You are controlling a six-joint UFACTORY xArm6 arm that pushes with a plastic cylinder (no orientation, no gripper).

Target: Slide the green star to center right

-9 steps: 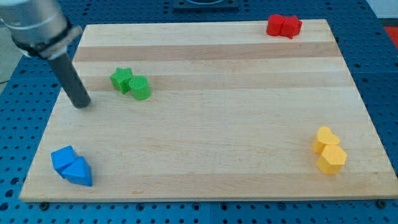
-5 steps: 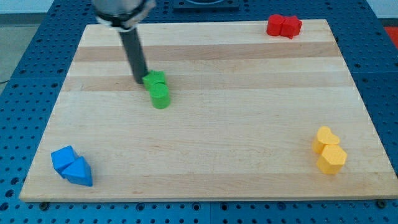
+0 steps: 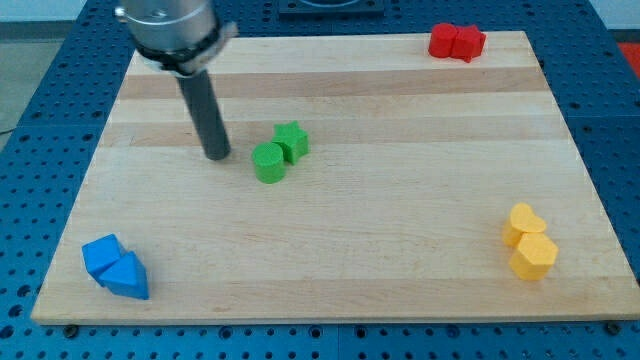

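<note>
Right now, at lower left of the surface (image 3: pixel 330 250), I see two blue blocks (image 3: pixel 115 268); my tip (image 3: pixel 217 156), a bare rod with no claw, rests upper left of centre, just left of the green cylinder (image 3: pixel 267 162). That cylinder touches the green star (image 3: pixel 291 141), left of centre. Red blocks (image 3: pixel 457 42) sit upper right, yellow blocks (image 3: pixel 528 241) lower right.

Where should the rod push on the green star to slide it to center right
Push, not grip: contact the green star on its side facing the view's left. The green cylinder touches its lower-left, so come in above that. My tip now stands apart, left of both greens; it likely needs to shift slightly toward the view's top first.
</note>
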